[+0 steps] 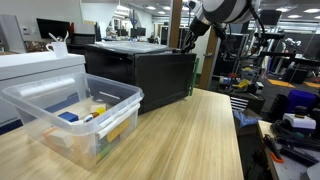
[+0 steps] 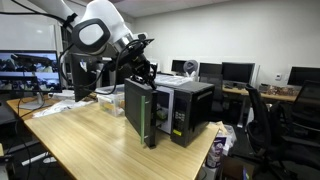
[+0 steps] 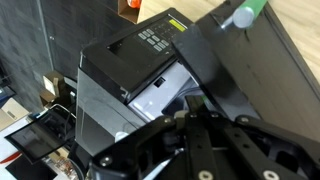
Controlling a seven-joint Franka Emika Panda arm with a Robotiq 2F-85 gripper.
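Jaws: pressed together, nothing seen between them.
Arm: reaches down from above, with the gripper (image 2: pixel 143 72) just above the door (image 2: pixel 140 112).
Room: the door juts out over the table (image 1: pixel 190 140); the bin (image 1: pixel 70 115) stands well apart.
Microwave (image 2: pixel 185 105): black, with a keypad, its door swung open, at the table's far edge.

The table (image 1: pixel 190 130) has a pale wood-grain top, smooth with a soft sheen. At its far edge, the machine (image 2: pixel 185 110) is cased in black, mostly matt. Its open door (image 2: pixel 136 112) looks like dark, smooth sheet with a faint gloss in the wrist view, and its keypad (image 3: pixel 152 40) is matt plastic. By a near corner of the table, the bin (image 1: pixel 50 108) is clear, glossy plastic. The arm (image 2: pixel 95 32) wears a shiny white shell; the gripper (image 3: pixel 200 145) is black, dull plastic or metal
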